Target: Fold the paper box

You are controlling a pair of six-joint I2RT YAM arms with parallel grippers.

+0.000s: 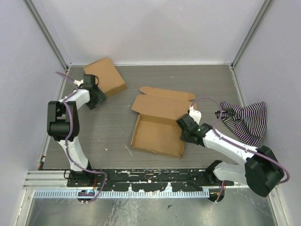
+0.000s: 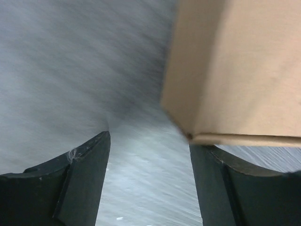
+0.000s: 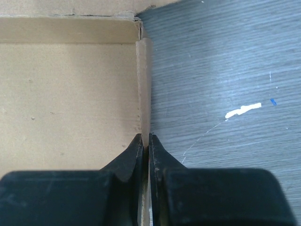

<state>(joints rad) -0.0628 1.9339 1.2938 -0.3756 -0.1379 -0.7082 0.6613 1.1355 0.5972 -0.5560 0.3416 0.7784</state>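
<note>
The paper box (image 1: 157,134) lies mid-table as a shallow open brown tray, its lid flap (image 1: 162,104) laid back on the far side. My right gripper (image 1: 184,133) is shut on the tray's right side wall; in the right wrist view the fingers pinch that upright wall (image 3: 144,89), one inside and one outside. My left gripper (image 1: 95,98) is open and empty at the far left, beside the smaller ready-made brown box (image 1: 105,76). That box's corner (image 2: 235,70) hangs just above the right finger (image 2: 244,188) in the blurred left wrist view.
A black-and-white striped cloth (image 1: 244,120) lies at the right edge by the right arm. Grey walls and metal posts enclose the table. White scuff marks (image 3: 242,110) dot the grey tabletop right of the tray.
</note>
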